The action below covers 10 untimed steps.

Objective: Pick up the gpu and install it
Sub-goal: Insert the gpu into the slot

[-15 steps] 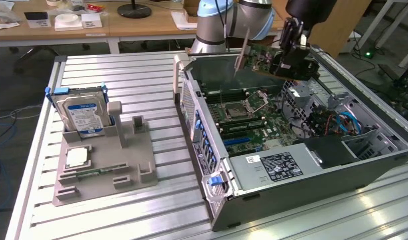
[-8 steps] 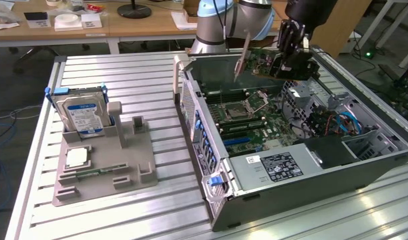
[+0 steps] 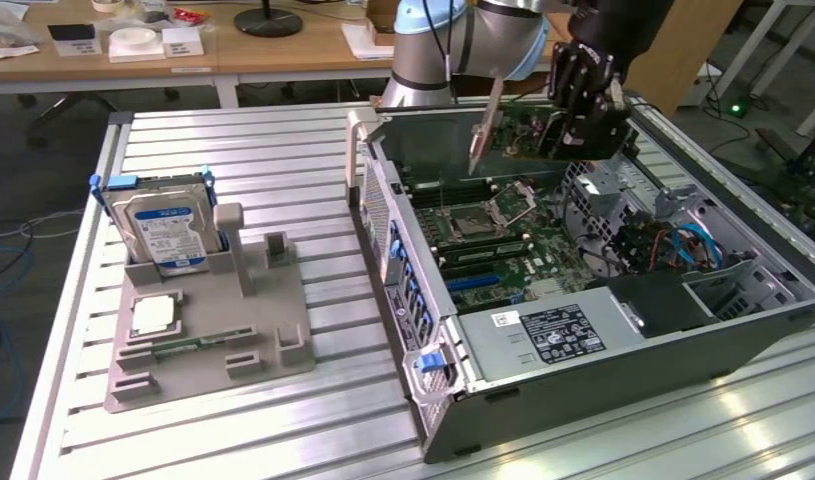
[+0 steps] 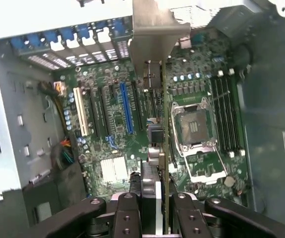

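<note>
near the table's (image 3: 247, 150) edge on the exterior view's left stands a grey holder (image 3: 267, 340). a hard drive (image 3: 167, 228) sits upright at its far end, a square chip (image 3: 154, 316) lies flat nearer the front, and a green memory strip (image 3: 194, 346) lies in a slot just beside the chip. right of the holder, across the middle and right side of the table, lies an open case (image 3: 607, 350) with its motherboard (image 3: 494, 265) facing up and a labelled power supply (image 3: 554, 335) at its near end. above the far end of the case hangs the gpu (image 3: 527, 140), clear of the board, with its silver bracket (image 3: 485, 125) on the side toward the case's slotted wall. just right of the card, the gripper (image 3: 583, 125) is clamped on it. in the wrist view the gripper (image 4: 154, 213) grasps the gpu (image 4: 165, 148) edge-on, a finger on each face, and the bracket (image 4: 154, 29) stands at the card's far end, near the case's rear openings (image 4: 83, 37). beneath the card lie the board's expansion slots, among them a long blue slot (image 4: 127, 106), then the cpu socket (image 4: 194, 126) and the memory slots (image 4: 226, 111). the card is apart from the board, over the strip between the blue slot and the socket.
</note>
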Available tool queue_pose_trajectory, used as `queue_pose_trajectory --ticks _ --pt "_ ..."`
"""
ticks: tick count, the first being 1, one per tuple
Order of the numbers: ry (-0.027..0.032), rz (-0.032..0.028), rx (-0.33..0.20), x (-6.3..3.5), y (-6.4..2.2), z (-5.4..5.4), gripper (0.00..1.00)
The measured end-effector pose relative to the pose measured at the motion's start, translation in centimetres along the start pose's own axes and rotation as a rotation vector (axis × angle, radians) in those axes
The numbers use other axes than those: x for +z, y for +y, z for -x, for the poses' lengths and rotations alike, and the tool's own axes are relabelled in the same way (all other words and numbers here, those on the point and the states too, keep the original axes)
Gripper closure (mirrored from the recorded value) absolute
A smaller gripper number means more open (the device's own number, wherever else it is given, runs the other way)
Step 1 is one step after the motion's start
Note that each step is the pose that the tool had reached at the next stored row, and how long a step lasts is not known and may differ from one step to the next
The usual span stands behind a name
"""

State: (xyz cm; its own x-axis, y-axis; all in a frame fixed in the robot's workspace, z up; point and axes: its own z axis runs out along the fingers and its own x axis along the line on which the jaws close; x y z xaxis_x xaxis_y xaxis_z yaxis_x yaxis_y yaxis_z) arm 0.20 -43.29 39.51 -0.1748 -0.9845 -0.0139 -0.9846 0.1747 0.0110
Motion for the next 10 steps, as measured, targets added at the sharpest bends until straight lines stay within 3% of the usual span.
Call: queue_pose_trajectory --ticks 10 --pt "-0.0001 -0.0090 -0.151 0.22 0.00 -0.01 0.72"
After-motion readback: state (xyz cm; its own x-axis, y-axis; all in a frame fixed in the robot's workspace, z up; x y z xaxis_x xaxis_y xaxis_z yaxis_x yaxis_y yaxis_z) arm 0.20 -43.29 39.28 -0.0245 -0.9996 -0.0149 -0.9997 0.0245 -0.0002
